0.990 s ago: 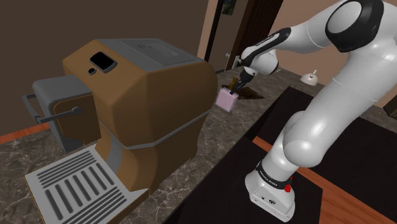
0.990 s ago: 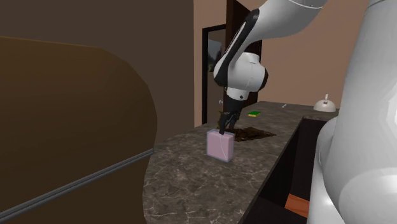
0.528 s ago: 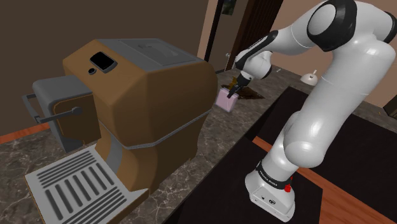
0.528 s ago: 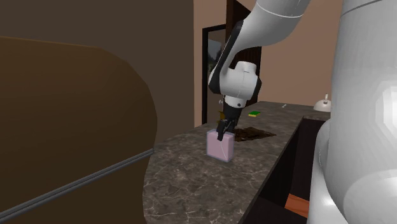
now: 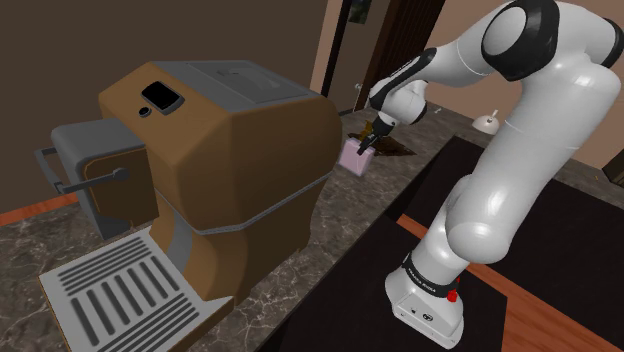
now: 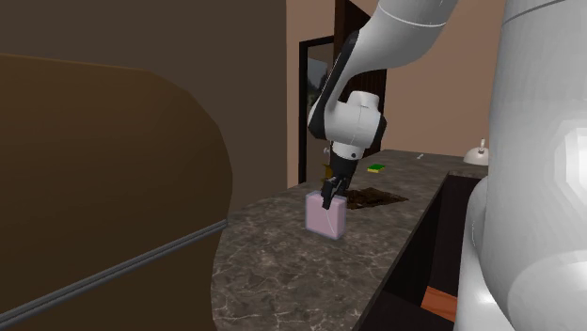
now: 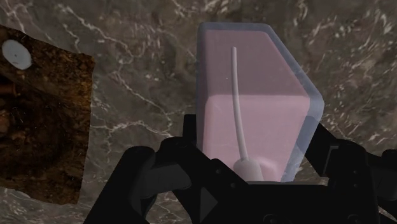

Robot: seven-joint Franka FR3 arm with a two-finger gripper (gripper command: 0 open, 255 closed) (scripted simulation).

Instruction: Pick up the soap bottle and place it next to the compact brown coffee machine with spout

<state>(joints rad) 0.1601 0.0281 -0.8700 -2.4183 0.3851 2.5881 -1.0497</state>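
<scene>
The soap bottle (image 5: 354,157) is a pink translucent block with a thin tube inside. It stands upright on the dark marble counter (image 5: 300,260), past the far end of the big brown coffee machine (image 5: 230,140). My black gripper (image 5: 366,143) comes down onto its top and is shut on the bottle's pump end. In the second exterior view the gripper (image 6: 327,196) sits on the upper edge of the bottle (image 6: 325,218). From the wrist, the bottle (image 7: 254,102) lies between the black fingers (image 7: 146,178), with the gripper (image 7: 251,173) clasping its near end.
A rough dark brown patch (image 6: 374,197) lies on the counter just beyond the bottle. A green and yellow sponge (image 6: 376,169) and a white domed object (image 5: 487,123) sit farther back. The coffee machine's grey drip tray (image 5: 120,295) juts out at the front.
The arm's elbow swung over and the hand settled lower onto the bottle's top a second ago. Since then the fingers have closed. The bottle stands where it was.
</scene>
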